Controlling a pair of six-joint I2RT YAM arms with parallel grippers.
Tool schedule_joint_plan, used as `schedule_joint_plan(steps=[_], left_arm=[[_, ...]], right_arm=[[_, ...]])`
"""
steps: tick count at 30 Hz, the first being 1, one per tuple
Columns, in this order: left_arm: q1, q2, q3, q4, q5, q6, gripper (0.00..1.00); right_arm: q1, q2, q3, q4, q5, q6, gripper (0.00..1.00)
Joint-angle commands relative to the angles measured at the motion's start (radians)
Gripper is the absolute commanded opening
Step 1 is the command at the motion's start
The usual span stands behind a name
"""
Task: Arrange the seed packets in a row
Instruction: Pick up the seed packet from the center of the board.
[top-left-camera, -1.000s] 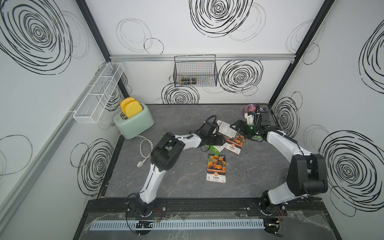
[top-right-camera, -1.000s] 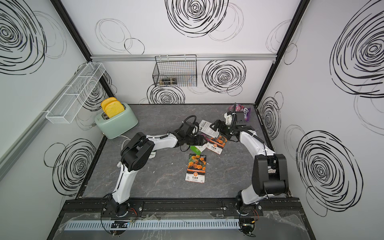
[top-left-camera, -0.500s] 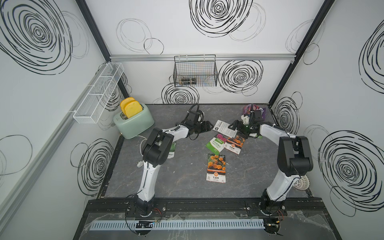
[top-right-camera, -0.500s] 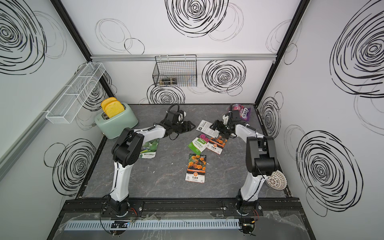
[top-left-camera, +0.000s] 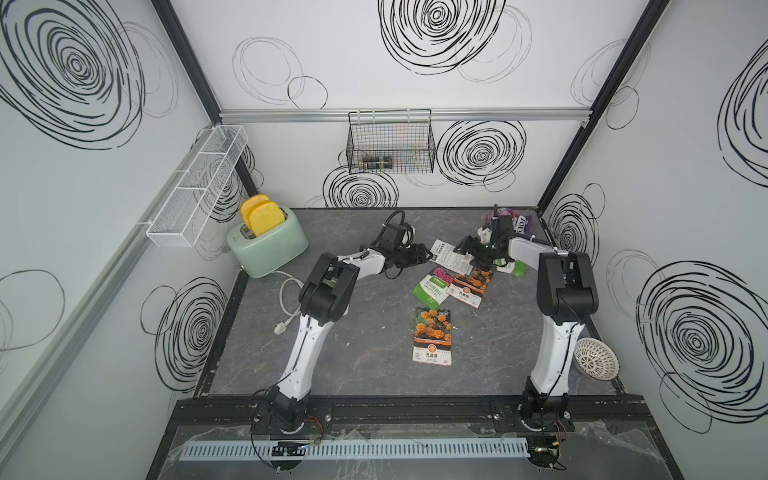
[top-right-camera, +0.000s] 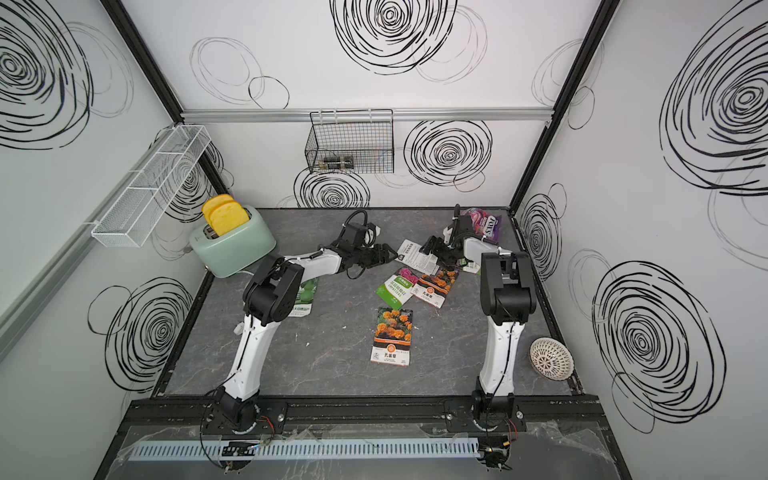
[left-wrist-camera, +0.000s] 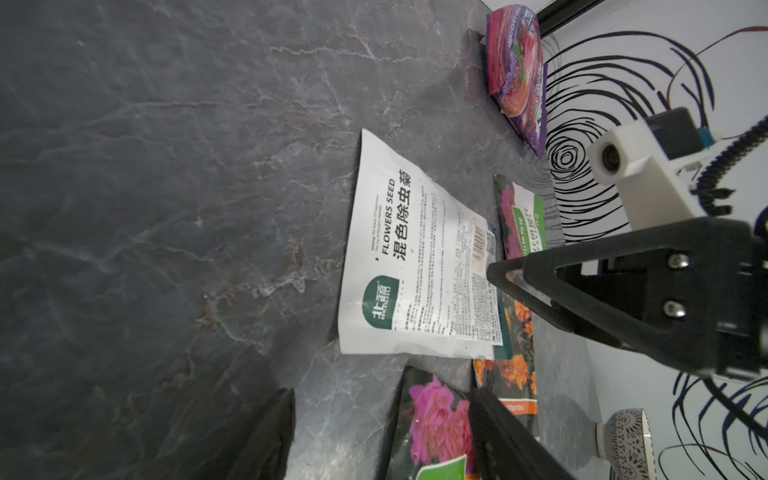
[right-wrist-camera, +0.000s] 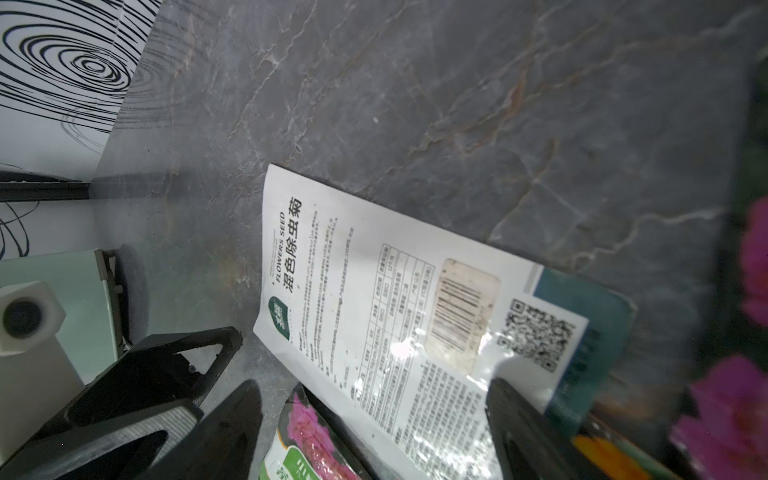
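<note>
My left gripper, jaws apart, is back at the white-backed packet (my right gripper gapes there too). A green packet now lies at nine o'clock: row barely begun.

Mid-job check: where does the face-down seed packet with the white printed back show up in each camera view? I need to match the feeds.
Both top views: the white-backed packet lies toward the table's far side, between the two arms' ends.
Left wrist: middle of the picture.
Right wrist: middle of the picture, tilted.
Shared landmark: the pink-flower packet right beside it, in all four views.
</note>
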Motion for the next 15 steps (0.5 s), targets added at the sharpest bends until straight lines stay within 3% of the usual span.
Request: schedule_joint_plan(steps=[1,15], left_arm=[[-0.006,0.020,0.032,-0.001,0.016,0.004,0.72],[-0.056,0.064,0.026,-0.009,0.044,-0.075,0.71]], right_arm=[[-0.007,0.032,-0.017,-0.072,0.028,-0.008,0.86],[-0.014,0.041,-0.059,-0.031,-0.009,0.027,0.86]])
